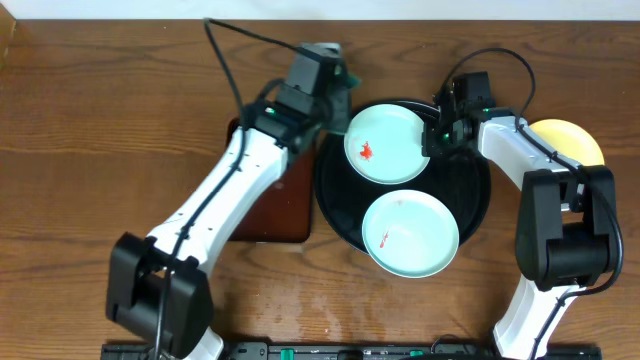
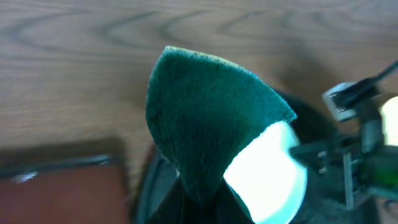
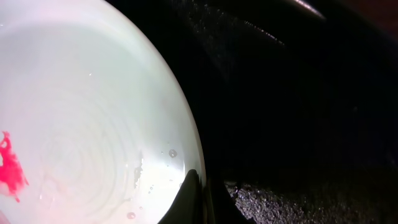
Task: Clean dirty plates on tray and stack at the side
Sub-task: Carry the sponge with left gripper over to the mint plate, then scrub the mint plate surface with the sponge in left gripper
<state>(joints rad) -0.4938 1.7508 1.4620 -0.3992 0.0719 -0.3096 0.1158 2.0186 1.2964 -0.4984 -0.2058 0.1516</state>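
Observation:
The round black tray (image 1: 472,195) holds two pale mint plates. The far plate (image 1: 385,143) has a red smear (image 3: 12,171) and fills the left of the right wrist view (image 3: 87,106). My right gripper (image 1: 433,135) is shut on its right rim, one finger over the rim and one under it (image 3: 204,190). The near plate (image 1: 410,233) carries faint red marks. A pale yellow plate (image 1: 572,140) lies on the table right of the tray, partly behind my right arm. My left gripper (image 1: 338,80), just left of the far plate, is shut on a green sponge (image 2: 208,118).
A dark brown rectangular tray (image 1: 285,210) lies against the black tray's left side, partly under my left arm. Bare wood-grain tabletop (image 1: 100,130) stretches to the far left and behind the trays. Cables run along my two arms.

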